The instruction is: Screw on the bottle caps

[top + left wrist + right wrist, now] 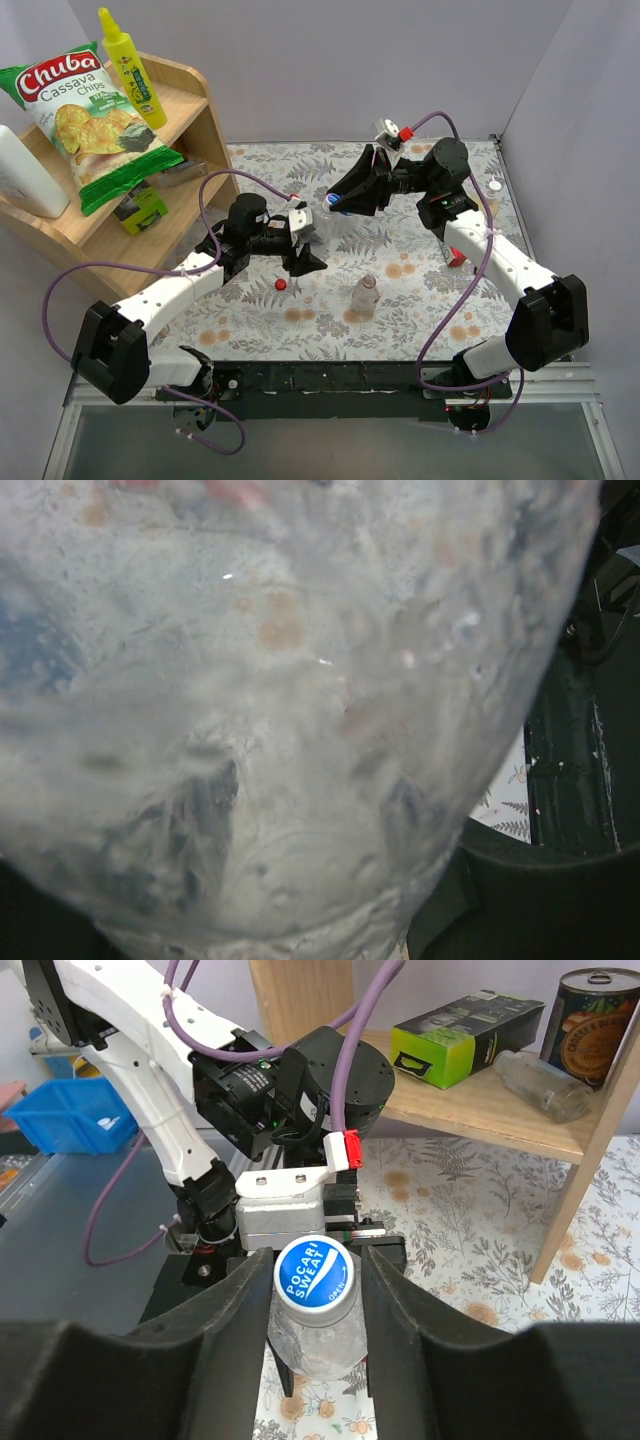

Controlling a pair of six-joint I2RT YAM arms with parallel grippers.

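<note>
The floral-print table [420, 290] stands beside a wooden shelf [190, 110]. Above it, the blue cap [315, 1272] sits on the neck of a clear, seemingly empty bottle [318, 1345]. The right gripper [315, 1260] pinches the cap's two sides. The left gripper [305, 242] is clamped on the bottle's body, which fills its wrist view. Only the top view shows a red cap [281, 284] loose on the table, near a second upright bottle [366, 297].

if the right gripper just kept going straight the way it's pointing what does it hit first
The blue cap: it sits inside the right gripper, whose fingers look pressed to its sides. Behind it come the clear bottle it tops and the left gripper holding that bottle.
</note>
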